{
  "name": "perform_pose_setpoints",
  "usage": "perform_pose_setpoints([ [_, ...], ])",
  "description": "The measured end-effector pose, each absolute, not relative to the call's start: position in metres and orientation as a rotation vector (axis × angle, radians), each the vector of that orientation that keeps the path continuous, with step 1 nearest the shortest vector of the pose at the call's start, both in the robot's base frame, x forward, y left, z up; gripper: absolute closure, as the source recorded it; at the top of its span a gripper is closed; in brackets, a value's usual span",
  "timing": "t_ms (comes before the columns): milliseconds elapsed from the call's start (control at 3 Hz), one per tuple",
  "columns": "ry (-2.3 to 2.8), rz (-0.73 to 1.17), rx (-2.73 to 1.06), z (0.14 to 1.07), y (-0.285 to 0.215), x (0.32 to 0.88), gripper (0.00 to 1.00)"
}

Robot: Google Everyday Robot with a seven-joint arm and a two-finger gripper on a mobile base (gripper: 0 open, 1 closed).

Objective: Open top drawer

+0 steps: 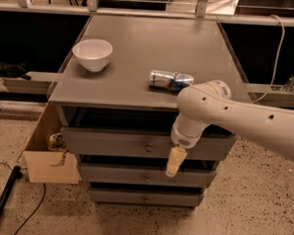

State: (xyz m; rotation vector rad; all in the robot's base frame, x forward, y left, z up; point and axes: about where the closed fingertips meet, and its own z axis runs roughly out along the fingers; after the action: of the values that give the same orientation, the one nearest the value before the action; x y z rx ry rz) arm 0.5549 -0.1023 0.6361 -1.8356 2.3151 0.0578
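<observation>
Cardboard box [50, 165] on the floor, left of the cabinet. White bowl [92, 54] on the cabinet top, left side. Top drawer [115, 144] sits right under the top, knob [149, 148] at centre of its front. Can [170, 80] lies on its side, mid-top. Gripper [176, 162] hangs in front of the drawer face, just right of the knob, not touching it. Clenched or released: can't tell.

The gripper [175, 163] hangs in front of the top drawer [111, 143], just right of its knob [149, 148]. The arm [245, 119] covers the front's right end. The floor [131, 222] ahead lies open; a cardboard box [50, 166] crowds the left side.
</observation>
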Motion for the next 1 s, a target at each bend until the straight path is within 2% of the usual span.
perform_pose_setpoints([
  [333, 2.315, 0.058, -1.836, 0.6361, -0.1023, 0.5549, 0.18],
  [1000, 2.318, 0.052, -1.840, 0.6374, -0.1045, 0.5509, 0.64],
])
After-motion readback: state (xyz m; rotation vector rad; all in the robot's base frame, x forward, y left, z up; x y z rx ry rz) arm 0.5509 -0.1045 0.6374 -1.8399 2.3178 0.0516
